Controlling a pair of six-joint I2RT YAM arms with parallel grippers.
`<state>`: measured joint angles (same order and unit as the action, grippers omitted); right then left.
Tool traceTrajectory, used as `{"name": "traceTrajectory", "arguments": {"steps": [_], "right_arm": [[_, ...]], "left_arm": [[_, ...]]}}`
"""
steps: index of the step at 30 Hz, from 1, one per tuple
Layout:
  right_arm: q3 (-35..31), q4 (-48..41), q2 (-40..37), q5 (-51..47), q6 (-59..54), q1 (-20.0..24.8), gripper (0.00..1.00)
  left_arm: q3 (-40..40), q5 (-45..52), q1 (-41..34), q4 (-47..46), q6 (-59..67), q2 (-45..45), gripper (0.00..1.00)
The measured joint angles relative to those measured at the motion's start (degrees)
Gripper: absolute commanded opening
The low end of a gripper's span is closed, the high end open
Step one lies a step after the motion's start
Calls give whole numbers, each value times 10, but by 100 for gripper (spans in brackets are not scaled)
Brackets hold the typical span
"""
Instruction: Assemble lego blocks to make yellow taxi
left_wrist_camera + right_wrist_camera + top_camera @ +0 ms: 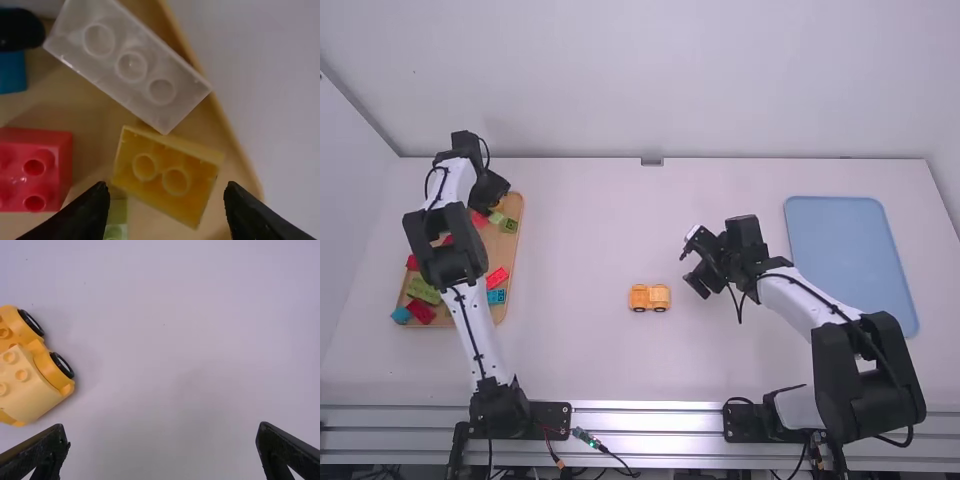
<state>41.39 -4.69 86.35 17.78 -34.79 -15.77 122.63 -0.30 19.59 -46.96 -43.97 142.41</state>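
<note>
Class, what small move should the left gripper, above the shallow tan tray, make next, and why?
The black left gripper should probably ease down and close on the yellow rectangular plastic block: its open fingers stand to either side, and the taxi needs yellow pieces.

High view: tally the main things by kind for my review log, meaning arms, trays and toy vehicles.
Arms: 2 (left arm, right arm)
Trays: 2 (tan tray with blocks, blue tray)
Toy vehicles: 1 (yellow vehicle)
Total: 5
</note>
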Motion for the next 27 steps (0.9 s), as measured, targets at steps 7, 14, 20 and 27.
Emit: {"name": "traceTrajectory", "arguments": {"steps": [7, 14, 20, 27], "right_arm": [[0, 0, 0, 0, 0, 0, 99], [0, 0, 0, 0, -2, 0, 99], [0, 0, 0, 0, -3, 0, 99], [0, 0, 0, 0, -1, 0, 99]], "left_arm": [[0, -31, 9, -49, -43, 0, 51], [0, -49, 24, -64, -80, 0, 53], [0, -38, 27, -64, -91, 0, 91], [10, -36, 26, -60, -94, 0, 100]]}}
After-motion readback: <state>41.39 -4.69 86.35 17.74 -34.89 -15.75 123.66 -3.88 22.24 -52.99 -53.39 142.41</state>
